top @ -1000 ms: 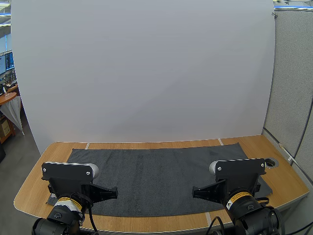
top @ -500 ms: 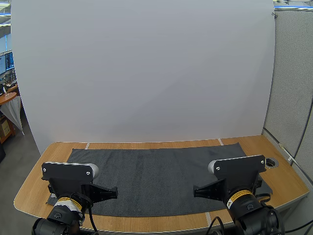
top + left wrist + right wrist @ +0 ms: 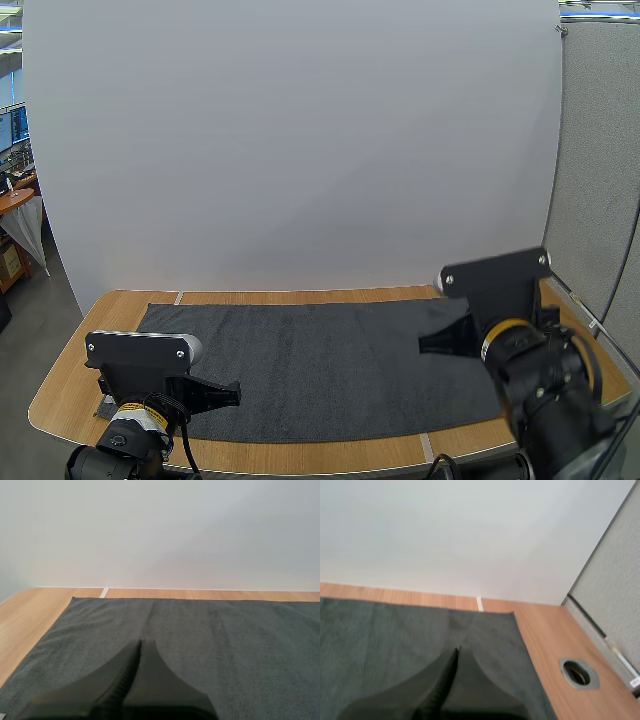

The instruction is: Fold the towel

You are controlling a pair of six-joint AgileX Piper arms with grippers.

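Starting with towel (image 3: 320,360) laid flat on worktop (image 3: 300,296), spread left end effector (image 3: 140,642) and right end effector (image 3: 456,650), both pressed together above towel; pinch towel's near corners, one layer only, lift evenly toward towel's far edge.

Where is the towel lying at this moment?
The dark towel lies spread flat across the wooden table; in the right wrist view its far right corner is near a round hole.

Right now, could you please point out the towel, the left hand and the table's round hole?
towel (image 3: 320,350), high view, middle of the flat cloth.
left hand (image 3: 140,644), left wrist view, tips of its shut fingers.
round hole (image 3: 577,673), right wrist view, its dark opening.
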